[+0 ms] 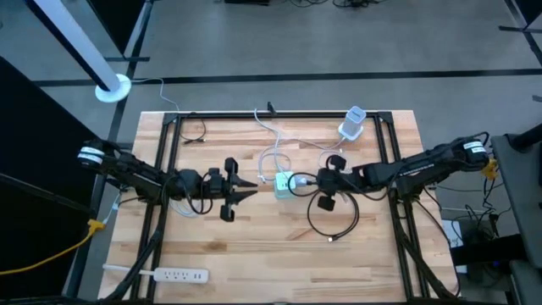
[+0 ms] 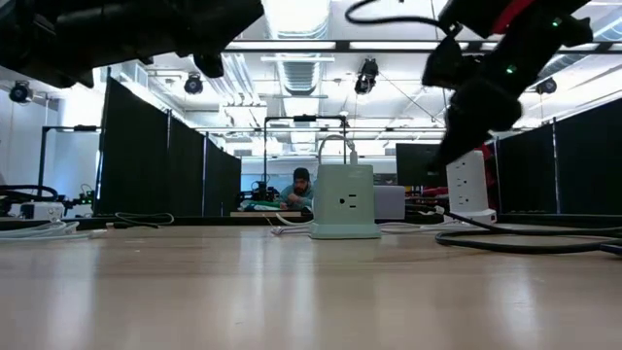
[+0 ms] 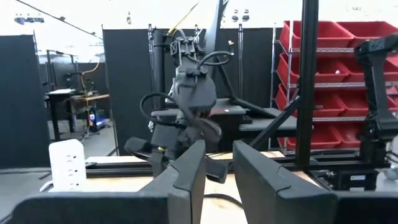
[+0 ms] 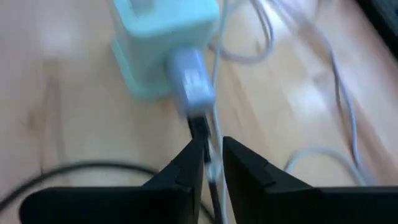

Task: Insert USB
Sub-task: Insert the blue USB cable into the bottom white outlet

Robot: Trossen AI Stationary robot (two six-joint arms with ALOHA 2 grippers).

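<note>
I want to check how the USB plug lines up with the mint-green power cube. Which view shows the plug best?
The right wrist view: the USB plug sits against the power cube, just ahead of the right gripper, though blurred. The high view shows the cube but the plug is too small to tell. The low view shows the plug at the cube's right side; the left wrist view doesn't show it.

Black partition curtains (image 2: pixel 170 160) under bright ceiling lights (image 2: pixel 301 15) (red bin shelves (image 3: pixel 339 59) aside).

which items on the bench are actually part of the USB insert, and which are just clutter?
In the job:
- mint charger cube
- grey USB plug at the cube
- right gripper, jaws at the plug's cable
- left gripper, waiting beside the cube

Lying about:
- white power strip
- white outlet block
- black cable loop
</note>
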